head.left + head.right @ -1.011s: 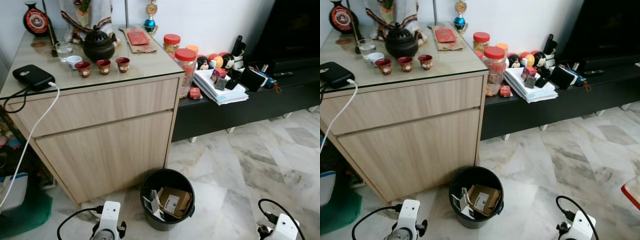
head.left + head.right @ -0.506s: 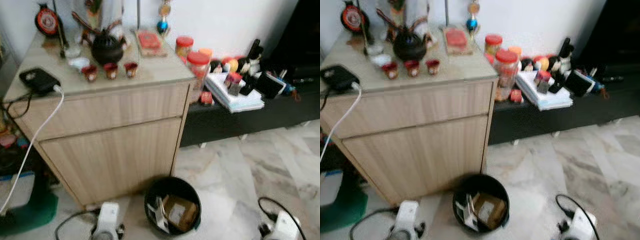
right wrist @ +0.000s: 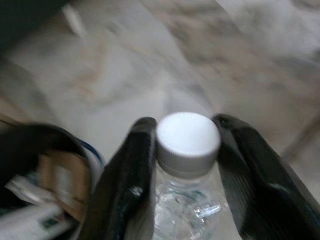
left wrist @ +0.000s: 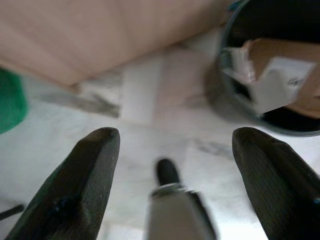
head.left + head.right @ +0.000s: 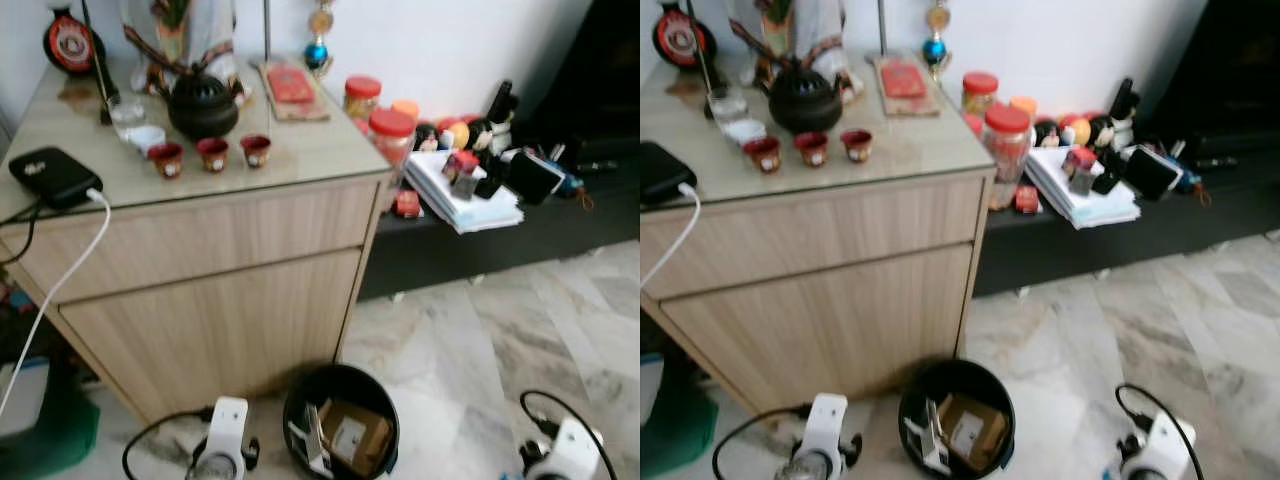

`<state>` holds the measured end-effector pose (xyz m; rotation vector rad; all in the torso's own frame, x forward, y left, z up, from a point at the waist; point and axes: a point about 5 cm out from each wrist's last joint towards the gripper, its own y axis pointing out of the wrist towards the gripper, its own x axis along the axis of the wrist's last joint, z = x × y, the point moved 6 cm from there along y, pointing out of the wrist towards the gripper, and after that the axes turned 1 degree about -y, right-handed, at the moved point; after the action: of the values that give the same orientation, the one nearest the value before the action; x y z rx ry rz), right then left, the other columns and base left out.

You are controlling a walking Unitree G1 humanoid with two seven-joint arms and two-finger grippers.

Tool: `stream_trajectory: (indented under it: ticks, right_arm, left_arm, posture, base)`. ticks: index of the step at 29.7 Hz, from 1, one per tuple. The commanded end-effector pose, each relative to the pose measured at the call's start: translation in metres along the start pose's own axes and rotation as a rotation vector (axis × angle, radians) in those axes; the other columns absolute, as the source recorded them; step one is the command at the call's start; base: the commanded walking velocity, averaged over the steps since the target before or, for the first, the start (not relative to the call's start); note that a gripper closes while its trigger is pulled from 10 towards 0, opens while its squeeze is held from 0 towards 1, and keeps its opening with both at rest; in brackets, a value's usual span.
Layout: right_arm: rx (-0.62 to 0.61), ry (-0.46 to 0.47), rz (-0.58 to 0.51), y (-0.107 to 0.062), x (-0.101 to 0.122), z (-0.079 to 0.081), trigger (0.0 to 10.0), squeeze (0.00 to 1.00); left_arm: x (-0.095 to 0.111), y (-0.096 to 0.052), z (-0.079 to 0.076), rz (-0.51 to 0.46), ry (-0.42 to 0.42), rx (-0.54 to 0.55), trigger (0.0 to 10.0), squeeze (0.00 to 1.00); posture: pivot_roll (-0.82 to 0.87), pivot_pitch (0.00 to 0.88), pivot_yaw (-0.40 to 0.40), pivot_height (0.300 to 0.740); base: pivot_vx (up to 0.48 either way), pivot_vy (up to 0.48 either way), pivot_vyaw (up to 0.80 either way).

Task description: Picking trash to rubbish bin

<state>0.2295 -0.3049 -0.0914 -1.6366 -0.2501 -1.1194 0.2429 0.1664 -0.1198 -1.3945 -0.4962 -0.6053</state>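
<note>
My right claw [image 3: 186, 150] is clamped on a clear bottle [image 3: 182, 210] just below its white cap [image 3: 188, 136]; no label legible. Left claw [image 4: 175, 165] gapes wide, empty, above marble floor [image 5: 500, 330]. Bin [image 5: 340, 385] near the cabinet [image 5: 220, 300] holds cardboard [image 5: 352, 437]; open floor to its right.

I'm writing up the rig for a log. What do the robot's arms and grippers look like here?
Each wrist ends in a pale white-silver housing with a looping black cable, seen in the eye views. The left gripper has two long, matte black, textured fingers with rounded tips; the right gripper has the same black fingers.
</note>
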Motion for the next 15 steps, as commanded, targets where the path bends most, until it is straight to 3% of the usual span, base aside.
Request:
stream_trajectory:
  ticks: [1,4,6,15]
  right_arm:
    - [-0.011,-0.001,-0.032,0.001,0.010,-0.007,10.0,0.00]
    - [-0.007,0.003,-0.034,0.003,0.015,-0.005,10.0,0.00]
    - [0.005,0.000,-0.049,0.004,0.020,-0.001,10.0,0.00]
    - [0.033,-0.007,-0.098,0.006,0.036,0.008,10.0,0.00]
  left_arm:
    - [-0.002,0.000,-0.003,0.009,-0.007,-0.005,10.0,0.00]
    - [-0.002,0.000,-0.003,0.009,-0.009,-0.006,10.0,0.00]
    - [-0.002,0.000,-0.004,0.009,-0.011,-0.005,10.0,0.00]
    - [-0.002,0.000,-0.005,0.009,-0.014,-0.007,10.0,0.00]
  posture:
    - [-0.11,0.025,-0.113,0.740]
    - [-0.11,0.023,-0.116,0.740]
    - [-0.11,0.024,-0.117,0.740]
    - [-0.11,0.025,-0.119,0.740]
  base:
    - [0.247,0.000,0.00]
    - [0.246,0.000,0.00]
    - [0.247,0.000,-0.79]
    - [0.249,0.000,0.00]
